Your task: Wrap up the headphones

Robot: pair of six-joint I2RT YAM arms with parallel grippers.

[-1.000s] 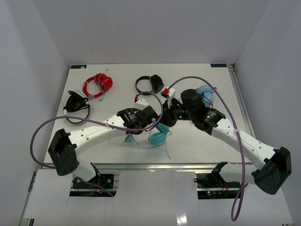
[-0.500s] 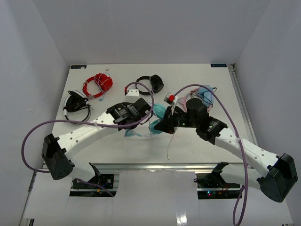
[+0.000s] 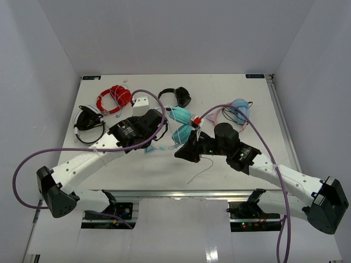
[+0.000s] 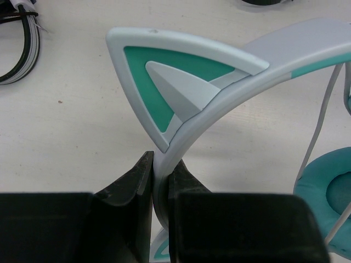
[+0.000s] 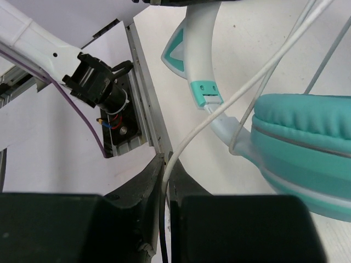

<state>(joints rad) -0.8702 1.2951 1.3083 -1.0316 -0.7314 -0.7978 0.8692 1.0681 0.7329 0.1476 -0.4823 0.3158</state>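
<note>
While the left arm [image 3: 93, 156] and right arm [image 3: 274, 167] reach inward over the middle of the table [image 3: 247, 90], the left gripper [image 4: 159, 170] clamps the headband [image 4: 219, 104] of the headphones [image 3: 178, 116] there and the right gripper [image 5: 164, 164] pinches their white cable [image 5: 230, 87]; red headphones [image 3: 114, 98] lie apart, near the table's far edge

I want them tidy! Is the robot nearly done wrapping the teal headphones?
Not nearly. Done: the left gripper is clamped on the headband of the teal headphones. In hand: the right gripper pinches the white cable. Left: no neat coils show, and a loose tail dangles.
</note>
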